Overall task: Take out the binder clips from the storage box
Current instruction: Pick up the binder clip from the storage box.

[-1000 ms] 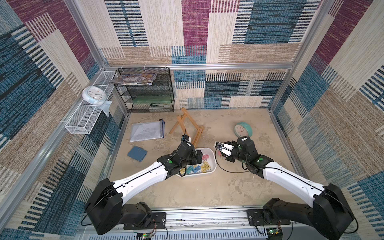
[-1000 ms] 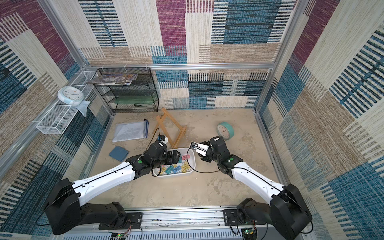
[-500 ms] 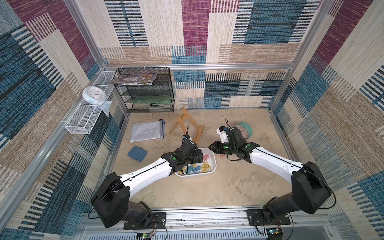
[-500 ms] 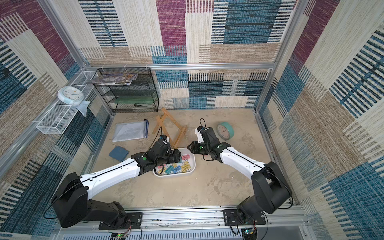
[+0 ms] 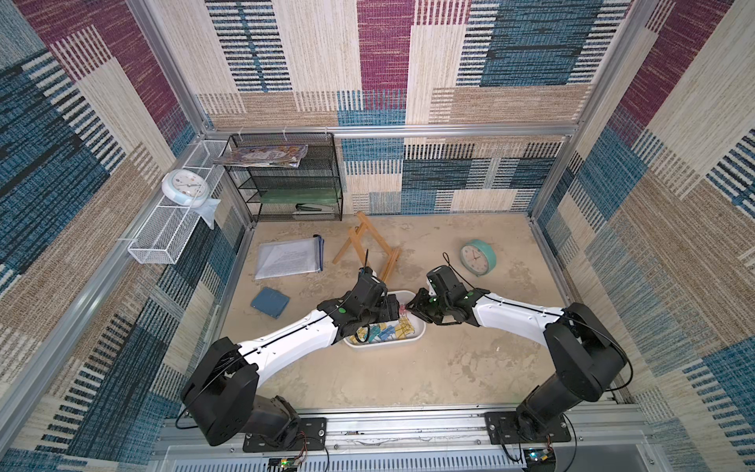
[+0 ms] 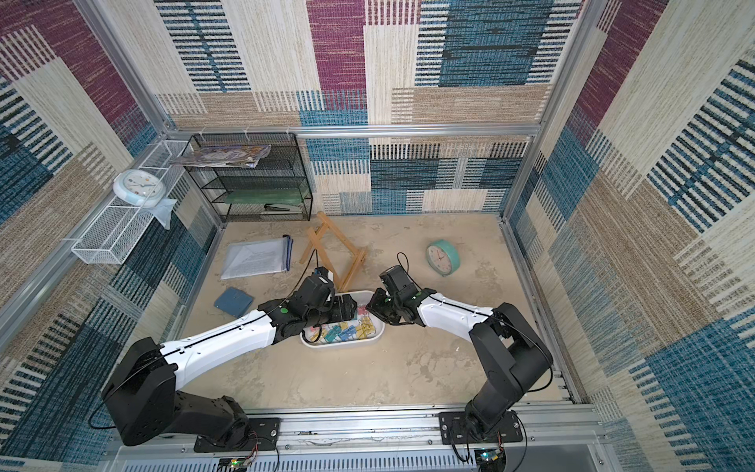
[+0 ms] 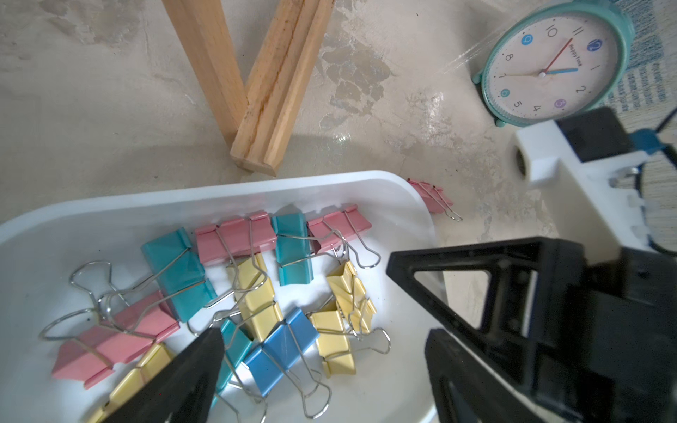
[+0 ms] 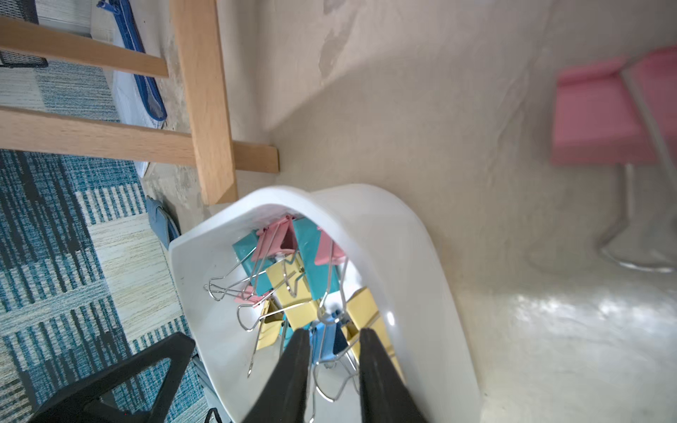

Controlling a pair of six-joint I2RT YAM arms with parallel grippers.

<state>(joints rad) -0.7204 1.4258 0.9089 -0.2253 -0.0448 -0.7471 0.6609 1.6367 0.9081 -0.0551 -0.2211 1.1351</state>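
The storage box point(image 5: 408, 342) point(image 6: 369, 341) is a shallow white tray mid-table, seen by its rim in the left wrist view point(image 7: 219, 194) and the right wrist view point(image 8: 370, 234). Several pastel binder clips point(image 7: 252, 304) point(image 8: 289, 293) lie jumbled in it. One pink clip point(image 7: 430, 196) point(image 8: 600, 117) lies on the table just outside its far right corner. My left gripper point(image 7: 324, 335) point(image 5: 388, 308) hangs wide open over the clips, holding nothing. My right gripper point(image 8: 333, 348) point(image 5: 414, 305) dips into the tray's right end. Its jaws are narrow but apart, still above the clips.
A wooden easel point(image 5: 367, 245) lies just behind the tray, close to my left wrist. A teal clock point(image 5: 477, 258) stands back right. A document pouch point(image 5: 290, 258) and blue notebook point(image 5: 269, 302) lie to the left. A black mesh shelf point(image 5: 286, 180) stands at the back.
My right gripper has swung from the table beside the tray down into the tray's right end, its jaws narrowing. My left gripper has stayed open over the tray.
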